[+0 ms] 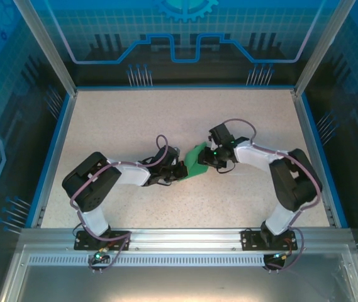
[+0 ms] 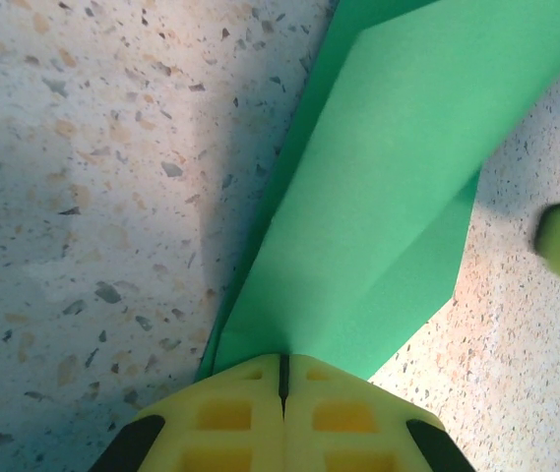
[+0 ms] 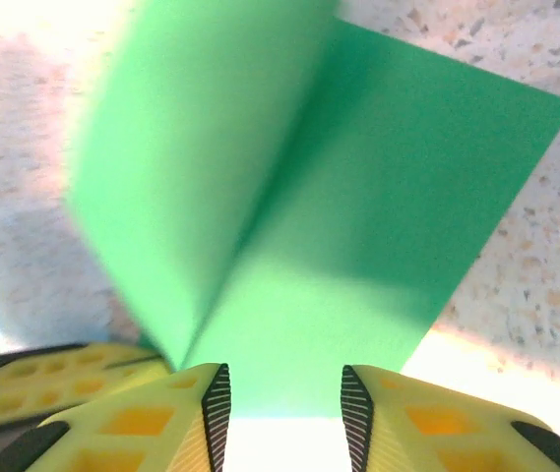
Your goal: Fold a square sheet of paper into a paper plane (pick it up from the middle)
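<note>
Top view: green paper sheet (image 1: 195,160) lies near the centre of the speckled table (image 1: 134,119), between the 2 grippers. Part of it is folded up along a crease, part is flat on the table.

Left gripper (image 2: 282,362): at bottom centre of the left wrist view, yellow fingers pressed together, pinching the near edge of the sheet. 2 layers of paper fan away toward the upper right.

Right gripper (image 3: 281,393): at the bottom of the right wrist view, jaws apart. The sheet's edge runs into the gap, but neither ribbed pad visibly touches it. 1 flap stands tilted at upper left of that frame, blurred.
</note>
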Motion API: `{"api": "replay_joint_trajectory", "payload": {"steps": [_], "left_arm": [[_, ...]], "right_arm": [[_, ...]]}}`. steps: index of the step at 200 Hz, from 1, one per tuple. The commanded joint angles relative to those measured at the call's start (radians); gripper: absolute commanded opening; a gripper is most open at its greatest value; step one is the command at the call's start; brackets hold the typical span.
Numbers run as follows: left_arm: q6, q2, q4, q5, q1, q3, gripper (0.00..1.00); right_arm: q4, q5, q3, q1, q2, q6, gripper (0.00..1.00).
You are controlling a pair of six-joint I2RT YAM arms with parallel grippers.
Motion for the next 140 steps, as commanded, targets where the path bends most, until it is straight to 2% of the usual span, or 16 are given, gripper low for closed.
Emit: {"api": "replay_joint_trajectory", "payload": {"steps": [1, 69, 140], "left_arm": [[0.020, 0.043, -0.111, 0.011, -0.002, -0.009, 0.00], [0.034, 0.038, -0.106, 0.025, -0.002, -0.007, 0.00], [0.042, 0.043, -0.106, 0.030, -0.003, -0.001, 0.00]], "right_arm": [[0.058, -0.052, -0.029, 0.009, -0.065, -0.066, 0.35], [0.145, -0.148, 0.022, 0.066, 0.085, -0.036, 0.12], [0.187, -0.181, 0.039, 0.078, 0.142, -0.019, 0.08]]}}
